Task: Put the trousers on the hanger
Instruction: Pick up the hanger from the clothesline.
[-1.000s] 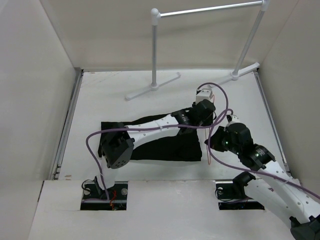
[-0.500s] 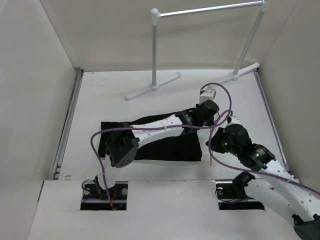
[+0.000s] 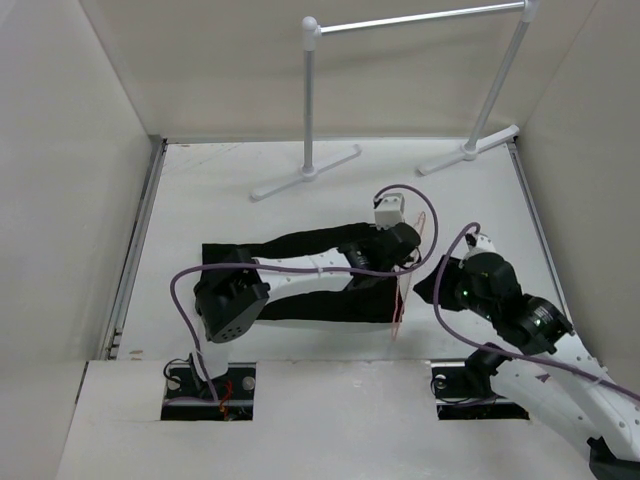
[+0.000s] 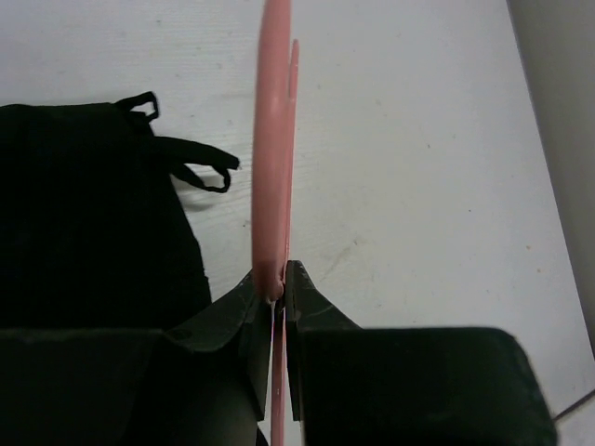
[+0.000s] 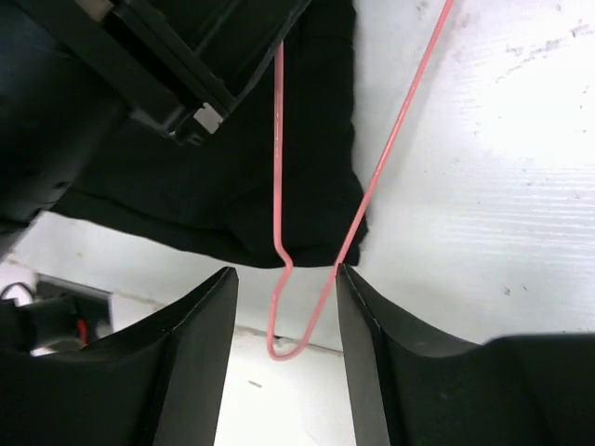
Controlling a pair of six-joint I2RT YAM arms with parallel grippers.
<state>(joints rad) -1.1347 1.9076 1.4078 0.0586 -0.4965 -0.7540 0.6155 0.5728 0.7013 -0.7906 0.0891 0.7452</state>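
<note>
Since half a second ago the left arm has drawn back toward the lower left of the overhead view, bringing the hanger point(image 3: 399, 312) with it. The pink wire now runs down the right edge of the trousers point(image 3: 320, 306).

The left fingers point(image 4: 297, 302) are narrow, pinched on the hanger's wire, which rises edge-on up the middle of the left wrist view. The black trousers lie flat on the white desk point(image 3: 220, 190) and fill the left of that view, with small fabric loops poking out at their upper edge.

The right fingers point(image 5: 218, 316) are spread wide and hold nothing — the hanger's end corner sits in the gap between them, touching neither as far as can be seen. In the right wrist view two wires run up from that corner — one over the corner of the trousers, the other across bare desk.

A white rack point(image 3: 310, 100) stands at the top of the overhead view, well apart from the trousers.
</note>
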